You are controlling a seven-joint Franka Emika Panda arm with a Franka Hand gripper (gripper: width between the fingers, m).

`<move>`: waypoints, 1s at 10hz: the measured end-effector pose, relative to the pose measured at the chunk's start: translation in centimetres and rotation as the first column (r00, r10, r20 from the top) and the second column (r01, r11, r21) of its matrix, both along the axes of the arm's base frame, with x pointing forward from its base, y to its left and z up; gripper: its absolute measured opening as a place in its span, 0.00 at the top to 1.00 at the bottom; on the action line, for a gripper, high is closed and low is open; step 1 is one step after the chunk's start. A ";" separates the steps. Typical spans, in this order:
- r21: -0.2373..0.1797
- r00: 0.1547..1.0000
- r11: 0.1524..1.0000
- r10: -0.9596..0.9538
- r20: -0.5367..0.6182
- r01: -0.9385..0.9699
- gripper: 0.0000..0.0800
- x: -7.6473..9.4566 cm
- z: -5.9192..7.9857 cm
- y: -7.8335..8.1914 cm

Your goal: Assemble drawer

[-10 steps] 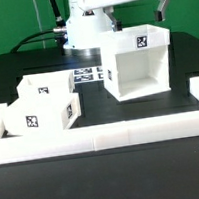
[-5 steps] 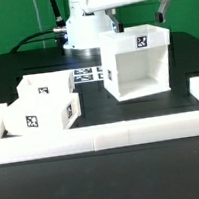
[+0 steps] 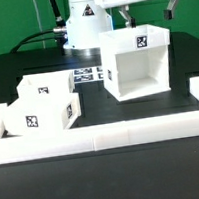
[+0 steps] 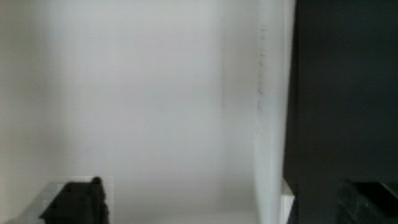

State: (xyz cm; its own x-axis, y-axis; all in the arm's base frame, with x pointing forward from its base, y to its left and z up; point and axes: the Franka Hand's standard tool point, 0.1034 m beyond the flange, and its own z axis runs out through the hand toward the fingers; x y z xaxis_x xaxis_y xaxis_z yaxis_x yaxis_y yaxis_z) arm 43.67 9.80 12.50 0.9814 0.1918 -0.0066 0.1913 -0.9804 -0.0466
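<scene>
The big white drawer box (image 3: 136,71) stands right of centre in the exterior view, open side up, with a tag on its front. Two smaller white drawer trays (image 3: 43,106) sit close together at the exterior view's left. My gripper (image 3: 145,13) hangs just above the big box's top rim, open and empty. In the wrist view the gripper (image 4: 221,205) shows only two dark fingertips (image 4: 75,200) far apart. Below them lie a white panel of the box (image 4: 160,100) and its edge, with dark table beyond.
A white U-shaped wall (image 3: 102,138) runs along the front and up both sides of the work area. The marker board (image 3: 84,75) lies flat behind the trays. The robot's base (image 3: 84,29) and its cables stand at the back.
My gripper has shifted toward the exterior view's right above the big box. The box and the trays have not moved.
</scene>
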 end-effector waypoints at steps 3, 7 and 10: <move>0.002 1.000 1.000 0.003 0.011 -0.003 0.19 -1.3 -2.0 1.0; 0.004 1.000 1.000 -0.001 0.007 0.001 0.34 -1.3 -2.4 0.9; 0.004 1.000 1.000 -0.005 0.001 0.005 0.68 -1.4 -2.7 0.7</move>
